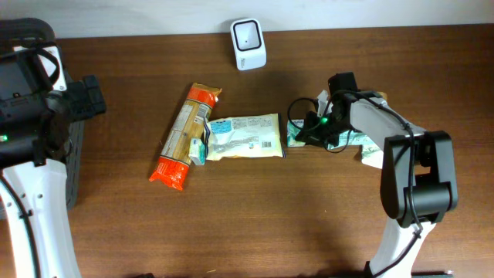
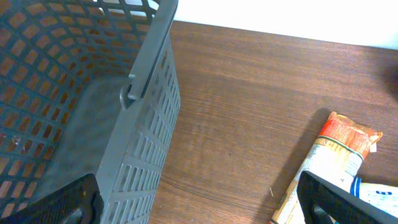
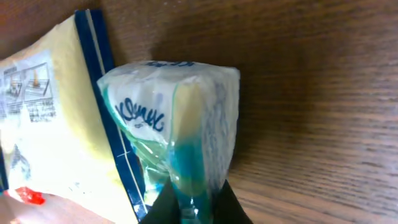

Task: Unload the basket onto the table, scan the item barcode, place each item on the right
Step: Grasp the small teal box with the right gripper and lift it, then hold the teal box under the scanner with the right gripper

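Table [image 1: 255,224]: dark wood. Grey mesh basket [image 2: 74,93] at your far left edge, directly under the left gripper [image 2: 199,199], whose jaws stand fully apart with nothing between them.

Mid-table: an orange pasta packet [image 1: 185,137] lies diagonally, a pale yellow pouch [image 1: 245,137] just beside it. White barcode scanner [image 1: 248,33] stands at the back edge, well apart from both.

Right of the pouch: small tissue pack [image 3: 177,118], white and teal wrap. The right gripper [image 3: 189,208] is pinched shut on its thin plastic end. From the wrist view you cannot tell whether the pack has left the table.

Step in hand, as I judge it: pick-up of the tissue pack, grasp made, transport not begun.

Next move calls for a lift clear of the pouch, then a carry back-left to the scanner with the barcode face turned toward its window. No barcode is visible on the pack; you may need to rotate it.
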### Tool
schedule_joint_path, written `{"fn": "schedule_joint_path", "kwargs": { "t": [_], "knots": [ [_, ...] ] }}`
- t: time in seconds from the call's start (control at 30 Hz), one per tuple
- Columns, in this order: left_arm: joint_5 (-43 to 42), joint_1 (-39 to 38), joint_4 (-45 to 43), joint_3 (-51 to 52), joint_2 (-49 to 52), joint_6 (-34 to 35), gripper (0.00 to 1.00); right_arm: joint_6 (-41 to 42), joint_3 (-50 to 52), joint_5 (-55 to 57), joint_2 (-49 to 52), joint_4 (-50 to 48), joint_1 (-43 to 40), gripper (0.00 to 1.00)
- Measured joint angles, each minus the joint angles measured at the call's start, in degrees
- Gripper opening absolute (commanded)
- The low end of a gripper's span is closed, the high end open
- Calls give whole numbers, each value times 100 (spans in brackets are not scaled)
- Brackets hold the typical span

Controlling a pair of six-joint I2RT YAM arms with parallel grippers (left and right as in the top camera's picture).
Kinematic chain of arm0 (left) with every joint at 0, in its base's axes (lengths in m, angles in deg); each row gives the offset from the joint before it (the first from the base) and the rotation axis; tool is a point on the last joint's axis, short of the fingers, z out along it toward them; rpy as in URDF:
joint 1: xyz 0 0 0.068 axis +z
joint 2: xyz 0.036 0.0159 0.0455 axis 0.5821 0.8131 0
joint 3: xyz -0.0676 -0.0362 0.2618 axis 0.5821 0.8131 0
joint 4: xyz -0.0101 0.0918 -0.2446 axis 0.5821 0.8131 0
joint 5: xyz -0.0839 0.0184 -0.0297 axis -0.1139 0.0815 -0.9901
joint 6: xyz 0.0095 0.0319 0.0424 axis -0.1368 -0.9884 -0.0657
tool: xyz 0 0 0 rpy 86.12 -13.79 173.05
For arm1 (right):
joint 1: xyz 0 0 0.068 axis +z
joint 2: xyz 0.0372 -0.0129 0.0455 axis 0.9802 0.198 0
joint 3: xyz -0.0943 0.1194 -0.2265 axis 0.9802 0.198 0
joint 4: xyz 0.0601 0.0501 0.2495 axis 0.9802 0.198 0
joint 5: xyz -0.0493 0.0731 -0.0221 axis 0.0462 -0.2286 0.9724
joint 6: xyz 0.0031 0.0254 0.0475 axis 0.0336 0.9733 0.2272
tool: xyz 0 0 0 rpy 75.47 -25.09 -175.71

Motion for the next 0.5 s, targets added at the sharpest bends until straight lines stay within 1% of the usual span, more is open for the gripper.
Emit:
{"fn": "schedule_joint_path", "kwargs": {
  "t": [0.1, 0.17, 0.27, 0.3, 0.4, 0.43, 0.47, 0.5],
  "knots": [
    [-2, 0, 2, 0, 0, 0, 99, 7, -2, -157, 0, 240, -2, 4],
    [0, 0, 2, 0, 0, 0, 99, 2, -55, -260, -37, 671, -2, 4],
    [0, 0, 0, 0, 0, 0, 99, -313, -481, -986, -382, 1167, -2, 4],
    [0, 0, 0, 0, 0, 0, 99, -448, -732, -1641, -601, 1189, -2, 4],
    [0, 2, 2, 0, 0, 0, 99, -682, -1128, -3442, -699, 1019, -2, 4],
    [-2, 0, 9, 0, 0, 0, 99, -708, -1139, -4492, -699, 610, -2, 4],
    [0, 0, 4, 0, 0, 0, 99, -730, -1141, -4968, -699, 514, -2, 4],
    [0, 0, 4, 0, 0, 0, 99, -417, -1141, -5351, -699, 461, -2, 4]
  ]
}}
